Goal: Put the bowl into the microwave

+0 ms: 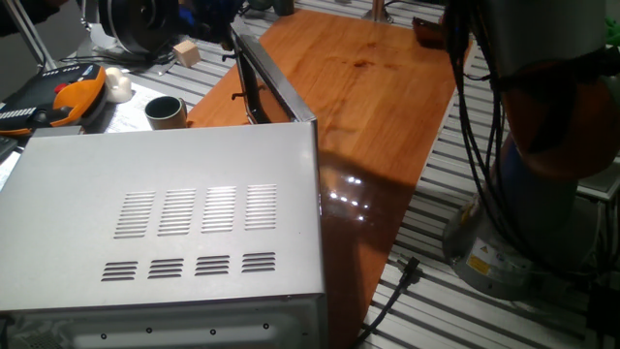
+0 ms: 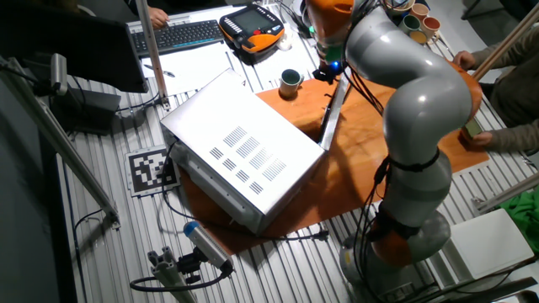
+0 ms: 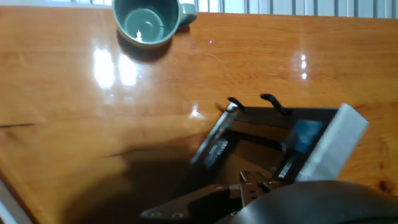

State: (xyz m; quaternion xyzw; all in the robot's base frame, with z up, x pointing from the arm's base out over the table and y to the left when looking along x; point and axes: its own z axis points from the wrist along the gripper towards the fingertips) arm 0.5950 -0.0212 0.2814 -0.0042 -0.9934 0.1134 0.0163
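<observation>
The bowl (image 1: 165, 112) is a small round ceramic cup standing on the table beyond the microwave's open door (image 1: 260, 85). In the hand view the bowl (image 3: 146, 23) sits at the top left with a greenish inside. The microwave (image 1: 165, 223) is a big silver box with vent slots on top, and the microwave (image 2: 240, 151) fills the middle of the other fixed view. My gripper (image 2: 325, 74) hangs over the top edge of the door (image 2: 333, 114), right of the bowl (image 2: 290, 81). Its dark underside (image 3: 267, 196) and fingers show in the hand view.
A white rounded lump (image 1: 118, 85) and a pale wooden cube (image 1: 186, 51) lie behind the bowl. An orange pendant (image 2: 251, 23) and a keyboard (image 2: 181, 34) lie at the back. The arm's base (image 1: 523, 242) and cables stand beside the wooden board (image 1: 378, 87).
</observation>
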